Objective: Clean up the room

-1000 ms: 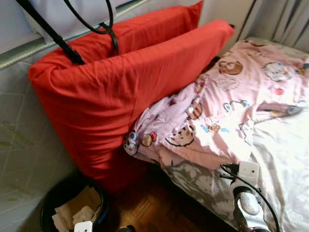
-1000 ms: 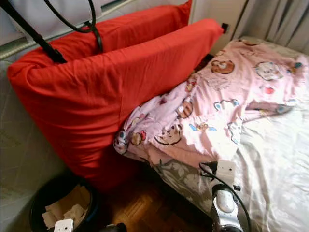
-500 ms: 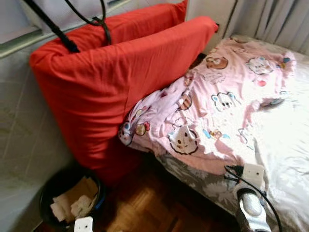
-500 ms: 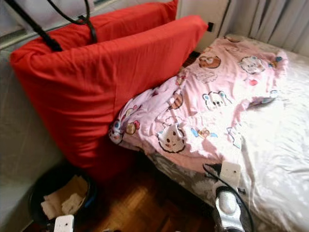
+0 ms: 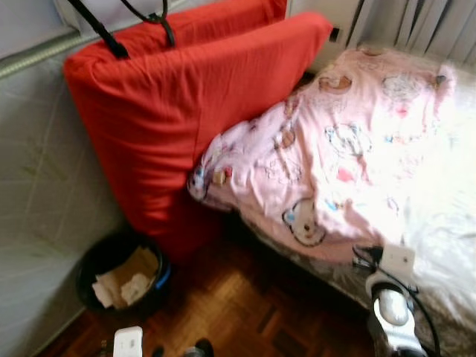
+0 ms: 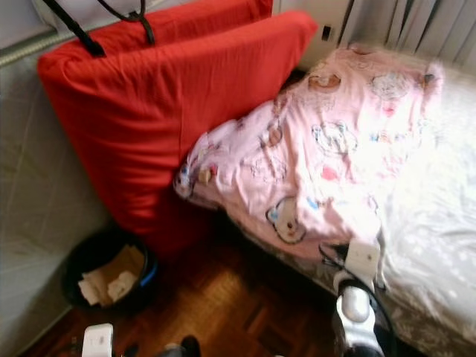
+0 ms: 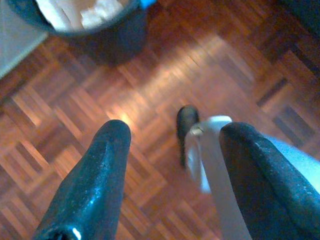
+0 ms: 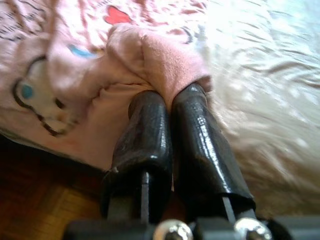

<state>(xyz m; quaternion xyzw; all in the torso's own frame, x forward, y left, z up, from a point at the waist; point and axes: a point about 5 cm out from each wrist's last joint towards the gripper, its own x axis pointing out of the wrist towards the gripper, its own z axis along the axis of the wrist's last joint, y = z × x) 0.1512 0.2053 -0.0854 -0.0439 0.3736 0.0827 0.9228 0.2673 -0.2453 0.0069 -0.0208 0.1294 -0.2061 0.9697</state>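
The right gripper (image 8: 167,100) has its two black fingers pressed together on a bunched fold of the pink blanket (image 5: 349,149), right at the blanket's near edge where it hangs over the side of the bed (image 5: 446,253). From the head views the right arm (image 5: 390,312) reaches in low at the bed's near edge, just beside that hem. The blanket (cartoon animals printed all over it) lies rumpled across the bed, one corner drooping off the side and touching the red mattress (image 5: 186,111).

That red mattress stands on edge, tilted back against a pale upright mattress, with black straps (image 5: 111,44) looped at its top. Its lower end meets the wood floor (image 5: 245,305) beside the bed, closing the gap between bed and pale mattress.

The left gripper (image 7: 172,137) hangs over the floor with its fingers spread wide and nothing between them. A pale leg part of the robot and a dark foot (image 7: 186,122) show past the fingers.

A dark bin (image 5: 119,271) with paper scraps inside sits on the floor against the pale upright mattress, near the foot of the red mattress. Open parquet lies between the bin and the bed's edge, a narrow wedge that widens toward the robot. Grey curtains (image 5: 439,26) hang behind the bed's far side.
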